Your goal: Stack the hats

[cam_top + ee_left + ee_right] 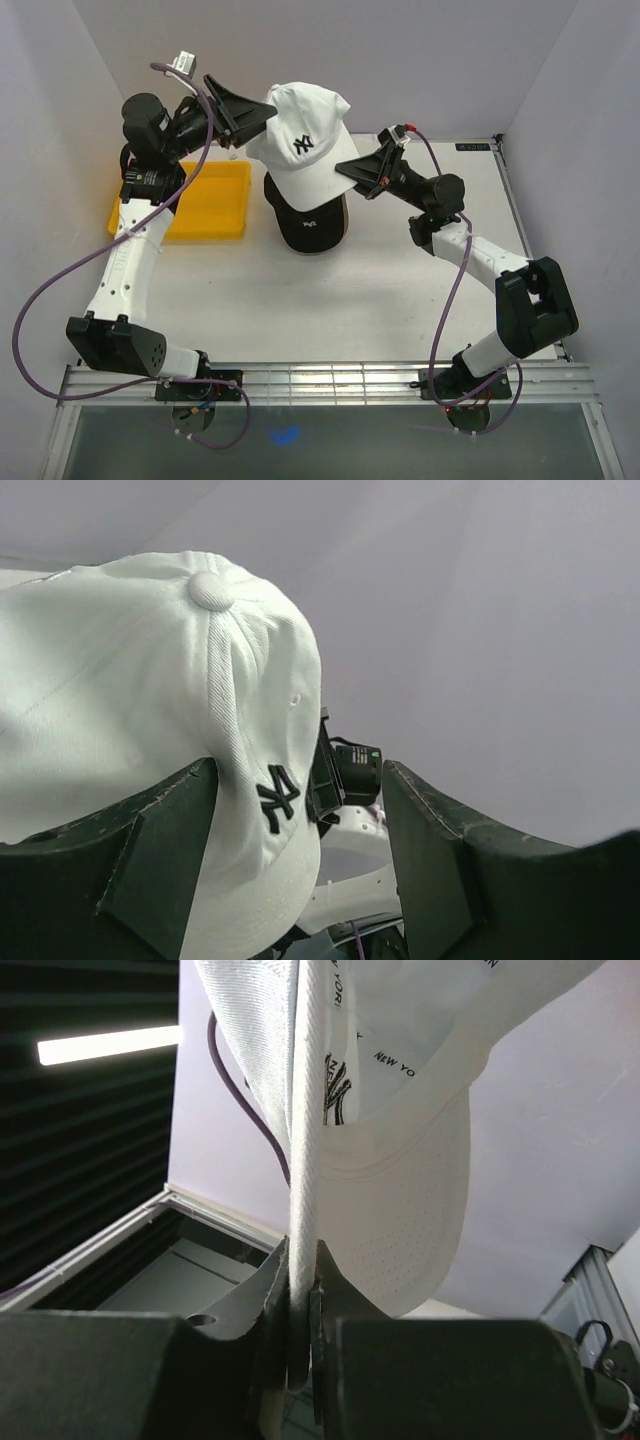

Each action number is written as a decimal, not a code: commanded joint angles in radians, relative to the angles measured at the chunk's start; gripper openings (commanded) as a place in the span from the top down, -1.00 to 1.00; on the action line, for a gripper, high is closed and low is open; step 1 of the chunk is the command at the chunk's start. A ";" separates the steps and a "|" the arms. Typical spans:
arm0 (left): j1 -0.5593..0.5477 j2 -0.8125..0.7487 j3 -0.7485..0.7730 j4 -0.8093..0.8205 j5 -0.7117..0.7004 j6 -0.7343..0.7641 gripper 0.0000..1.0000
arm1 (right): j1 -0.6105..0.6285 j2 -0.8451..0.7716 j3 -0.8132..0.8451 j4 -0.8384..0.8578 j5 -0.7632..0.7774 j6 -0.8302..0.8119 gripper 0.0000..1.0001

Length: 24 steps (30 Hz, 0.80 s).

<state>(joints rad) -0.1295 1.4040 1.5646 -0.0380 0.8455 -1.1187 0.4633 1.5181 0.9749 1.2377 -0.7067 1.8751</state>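
A white hat (300, 140) with a black embroidered logo hangs in the air above a black hat (310, 228) that sits on the table. My right gripper (347, 172) is shut on the white hat's lower edge. In the right wrist view the fabric (400, 1160) is pinched flat between the fingers of the right gripper (303, 1250). My left gripper (264, 112) is at the hat's back left side, open. In the left wrist view the white hat (130, 680) rests against one finger (170, 840) of the left gripper (300, 770), with a wide gap to the other.
A yellow tray (215, 200) lies at the left of the table beside the left arm. White walls close in the table at the back and sides. A metal rail (330, 380) runs along the near edge by the arm bases.
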 commanded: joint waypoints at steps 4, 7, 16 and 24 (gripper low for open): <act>0.001 -0.185 -0.020 -0.138 -0.195 0.122 -0.56 | 0.006 0.019 0.076 0.078 0.196 0.110 0.84; -0.001 -0.270 -0.122 -0.181 -0.298 0.132 -0.59 | 0.005 0.030 0.123 0.022 0.240 0.116 0.84; 0.001 -0.399 -0.363 -0.024 -0.293 0.015 -0.69 | 0.011 0.059 0.214 -0.075 0.308 0.094 0.84; -0.007 -0.327 -0.459 0.167 -0.250 -0.084 -0.70 | 0.055 0.086 0.249 -0.099 0.332 0.075 0.84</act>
<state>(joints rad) -0.1326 1.0767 1.0897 -0.0063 0.5694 -1.1545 0.4923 1.6012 1.1675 1.1000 -0.4175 1.9583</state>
